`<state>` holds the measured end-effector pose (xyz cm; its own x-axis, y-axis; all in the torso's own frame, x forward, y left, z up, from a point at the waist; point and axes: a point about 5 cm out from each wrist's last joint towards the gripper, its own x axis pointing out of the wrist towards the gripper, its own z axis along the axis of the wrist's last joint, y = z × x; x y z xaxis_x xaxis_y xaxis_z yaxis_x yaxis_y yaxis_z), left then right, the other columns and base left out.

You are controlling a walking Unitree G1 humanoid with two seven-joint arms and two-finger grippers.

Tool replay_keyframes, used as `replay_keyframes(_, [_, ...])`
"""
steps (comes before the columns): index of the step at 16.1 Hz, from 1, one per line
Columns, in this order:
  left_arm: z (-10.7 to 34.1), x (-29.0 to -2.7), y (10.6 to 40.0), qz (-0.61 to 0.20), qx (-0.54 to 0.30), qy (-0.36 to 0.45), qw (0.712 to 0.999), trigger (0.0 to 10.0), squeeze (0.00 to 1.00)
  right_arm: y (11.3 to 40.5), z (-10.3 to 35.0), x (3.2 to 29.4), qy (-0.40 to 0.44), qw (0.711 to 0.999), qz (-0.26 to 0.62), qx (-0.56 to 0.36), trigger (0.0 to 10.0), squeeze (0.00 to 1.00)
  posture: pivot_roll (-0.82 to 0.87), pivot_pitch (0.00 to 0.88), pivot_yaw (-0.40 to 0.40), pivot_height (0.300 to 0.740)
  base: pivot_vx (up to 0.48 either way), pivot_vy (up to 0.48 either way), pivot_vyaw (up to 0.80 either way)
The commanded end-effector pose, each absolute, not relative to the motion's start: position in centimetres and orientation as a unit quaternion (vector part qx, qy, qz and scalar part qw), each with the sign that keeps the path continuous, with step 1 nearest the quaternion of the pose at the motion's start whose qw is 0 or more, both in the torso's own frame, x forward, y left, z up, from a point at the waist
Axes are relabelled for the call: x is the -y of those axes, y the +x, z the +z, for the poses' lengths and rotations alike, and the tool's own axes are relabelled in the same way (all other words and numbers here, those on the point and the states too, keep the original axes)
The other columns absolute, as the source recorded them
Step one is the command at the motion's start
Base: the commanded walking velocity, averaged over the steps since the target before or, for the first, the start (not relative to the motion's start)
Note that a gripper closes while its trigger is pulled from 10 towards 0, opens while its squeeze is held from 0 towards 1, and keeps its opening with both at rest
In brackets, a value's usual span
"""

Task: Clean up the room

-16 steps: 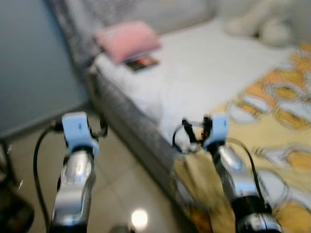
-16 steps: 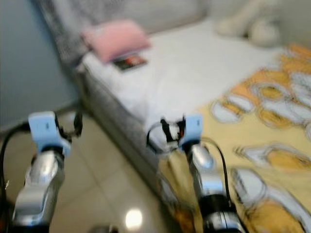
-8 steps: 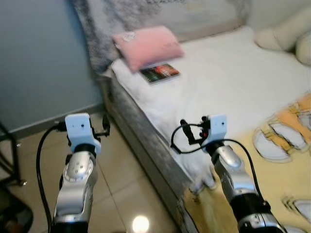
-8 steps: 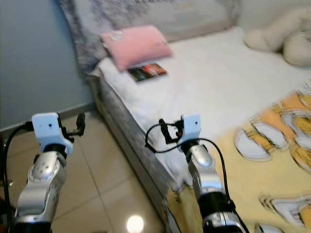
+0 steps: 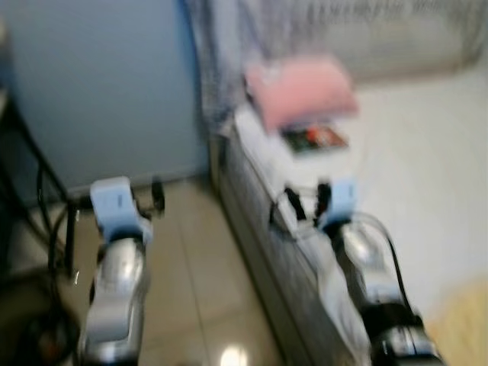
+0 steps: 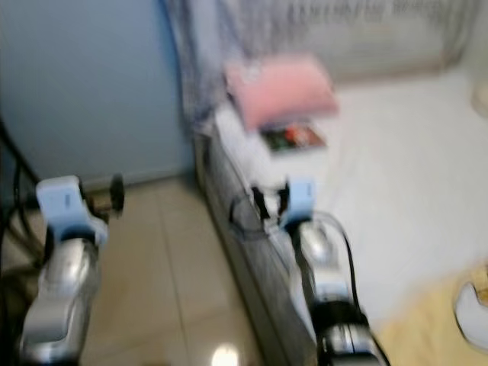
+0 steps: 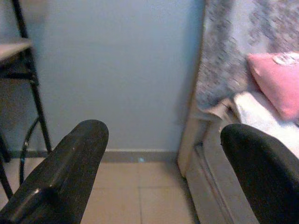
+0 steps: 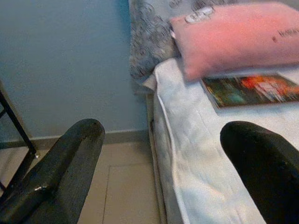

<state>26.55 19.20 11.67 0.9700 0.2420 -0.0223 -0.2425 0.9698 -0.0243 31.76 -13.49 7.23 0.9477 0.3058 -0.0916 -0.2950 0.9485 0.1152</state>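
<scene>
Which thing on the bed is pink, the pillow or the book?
The pillow is pink. The book lying in front of it, just clear of its edge, has a dark, colourful cover.

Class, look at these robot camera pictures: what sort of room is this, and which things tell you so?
Most likely a bedroom. A bed with a white sheet stands against a blue wall, a pink pillow lies at its head, and a book rests beside the pillow.

Both silver arms reach forward at about the same height, well apart. The left gripper (image 7: 159, 172) has its black fingers (image 7: 65, 177) spread wide with nothing between them. The right gripper (image 8: 159, 172) is likewise spread and empty.
</scene>
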Motion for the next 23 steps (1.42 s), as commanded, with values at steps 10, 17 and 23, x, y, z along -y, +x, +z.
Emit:
replay_keyframes(10, [11.9,-19.5,27.1,0.106,-0.011,0.015,0.994,10.0,0.00,32.2,7.4,12.5,0.053,0.986,0.150,-0.051,10.0,0.00,0.03,0.000,-0.031,0.740,0.466,0.000,0.31])
replay_keyframes(17, [10.1,-19.9,27.0,0.100,-0.063,0.028,0.993,10.0,0.00,32.4,7.7,13.4,0.089,0.988,0.118,-0.036,10.0,0.00,0.03,0.000,-0.030,0.740,0.137,0.000,0.35])
replay_keyframes(23, [9.6,-16.5,28.2,-0.081,-0.035,0.128,0.988,10.0,0.00,31.7,6.5,15.0,0.154,0.986,0.036,-0.046,10.0,0.05,0.00,0.000,0.007,0.740,0.000,0.000,0.00])
